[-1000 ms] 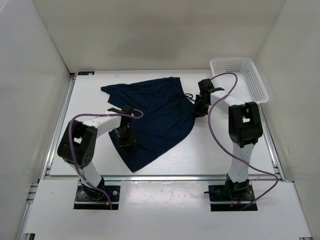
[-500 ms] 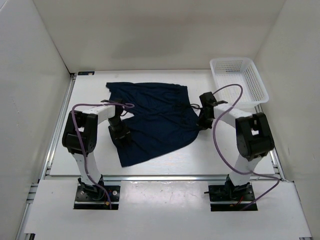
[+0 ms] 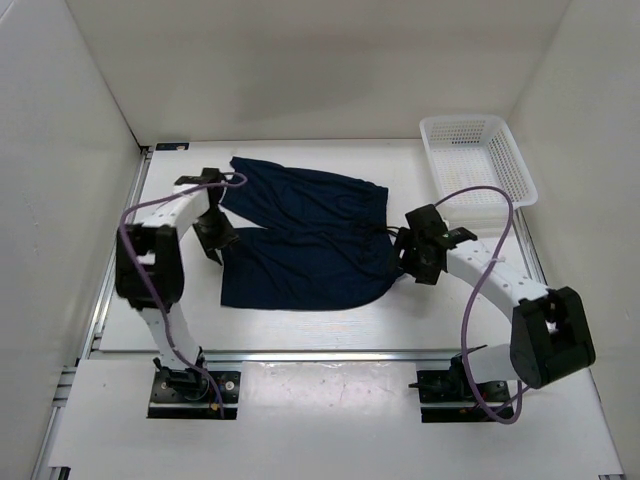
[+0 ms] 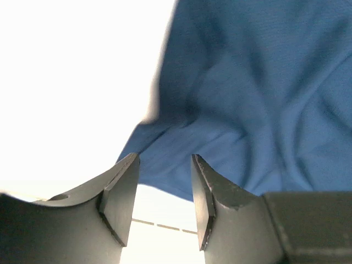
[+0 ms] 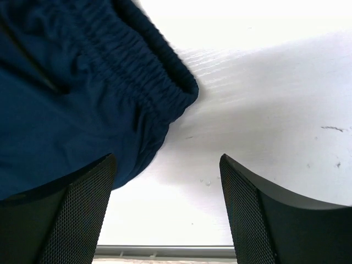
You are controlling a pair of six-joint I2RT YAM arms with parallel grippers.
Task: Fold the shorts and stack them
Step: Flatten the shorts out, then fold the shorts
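Note:
The dark navy shorts [image 3: 305, 240] lie spread flat in the middle of the table, waistband to the right. My left gripper [image 3: 212, 238] is at their left edge. In the left wrist view its jaws [image 4: 165, 159] stand partly open over bare table, with the cloth [image 4: 258, 99] just past the tips and nothing between them. My right gripper [image 3: 412, 262] is at the shorts' right edge. In the right wrist view it [image 5: 168, 159] is wide open and empty, the gathered waistband corner [image 5: 159, 88] lying ahead and to the left.
A white mesh basket [image 3: 478, 160] sits at the back right corner. White walls enclose the table on three sides. A metal rail [image 3: 330, 353] runs along the near edge, and purple cables loop over both arms.
The shorts went from lying spread out but askew to lying straighter and smoother. My left gripper swept back and to the left. My right gripper came nearer, opened and let go of the waistband.

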